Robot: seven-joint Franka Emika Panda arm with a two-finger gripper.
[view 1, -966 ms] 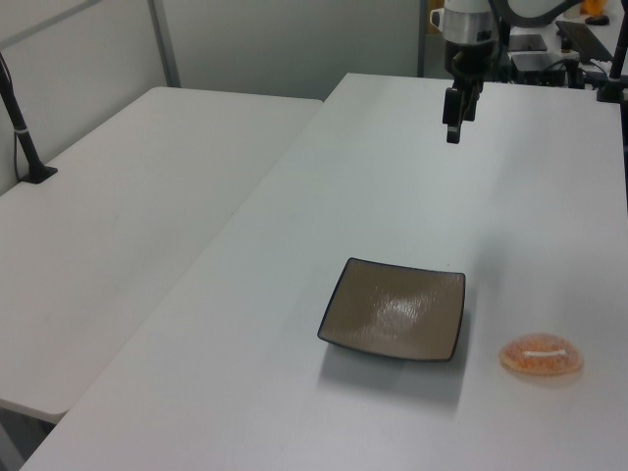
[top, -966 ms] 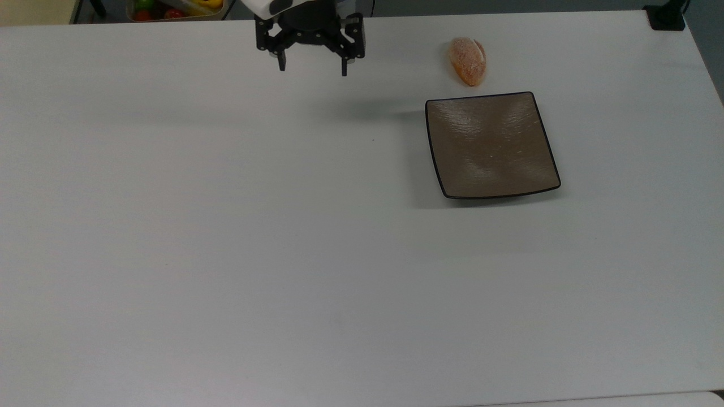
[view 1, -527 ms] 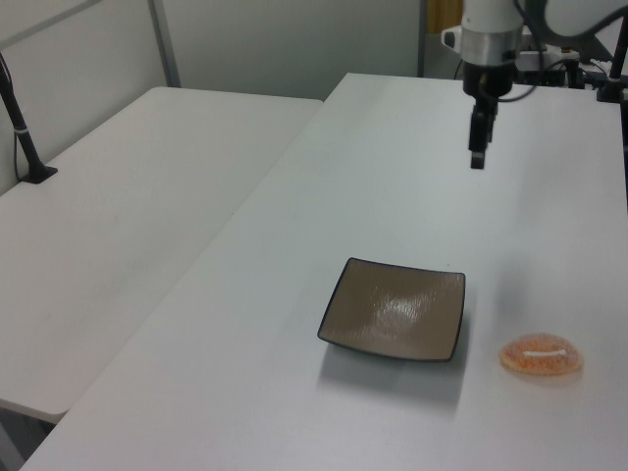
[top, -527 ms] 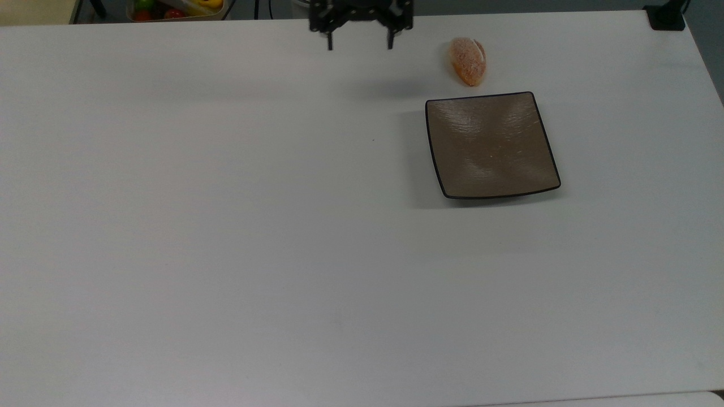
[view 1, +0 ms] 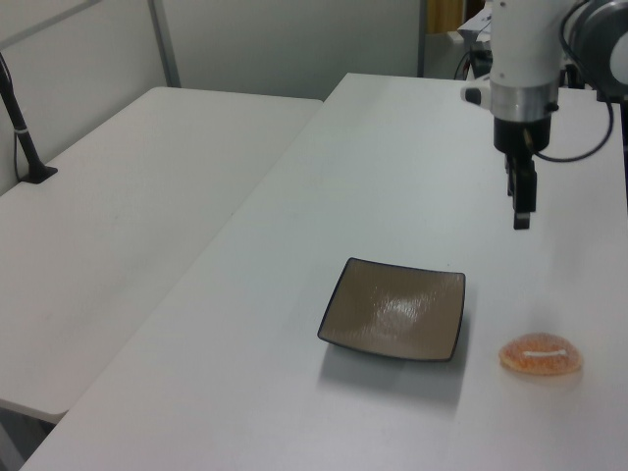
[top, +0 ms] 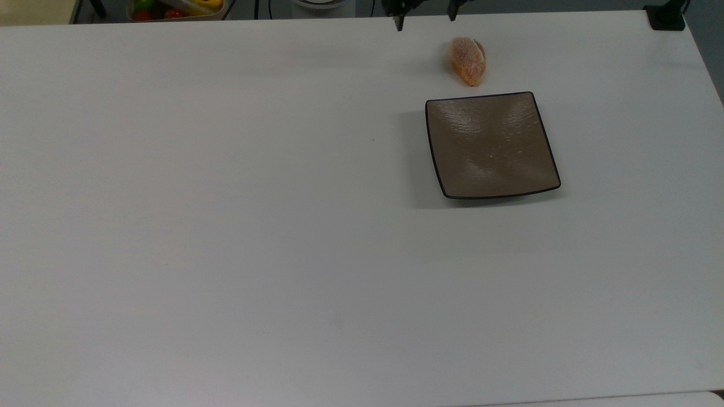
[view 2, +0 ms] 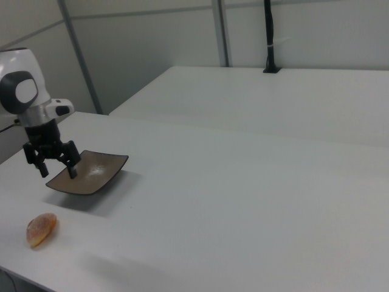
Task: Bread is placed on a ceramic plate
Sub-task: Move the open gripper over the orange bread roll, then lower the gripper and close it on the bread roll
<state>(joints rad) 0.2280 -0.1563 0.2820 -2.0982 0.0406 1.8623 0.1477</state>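
The bread point(top: 467, 60), a small orange-brown sugared roll, lies on the white table just beyond the plate's far edge in the top view. The ceramic plate point(top: 491, 145) is square, glossy brown with a thin black rim, and nothing lies on it. My gripper point(top: 425, 20) hangs open at the top view's upper edge, a little left of the bread and above the table. In the left view the gripper point(view 1: 521, 211) hovers beyond the bread point(view 1: 541, 355) and to the right of the plate point(view 1: 394, 309). The right view shows the gripper point(view 2: 58, 171) above and behind the bread point(view 2: 41, 229), in front of the plate point(view 2: 91, 171).
A bin of coloured fruit point(top: 175, 8) sits past the table's far edge at the top view's upper left. A black clamp base point(top: 667, 17) stands at the far right corner. A second white table point(view 1: 147, 196) adjoins on the left view's left.
The gripper has travelled to the top view's right along the far edge, closing in on the bread. In the left view it came nearer and lower. Bread and plate have not moved.
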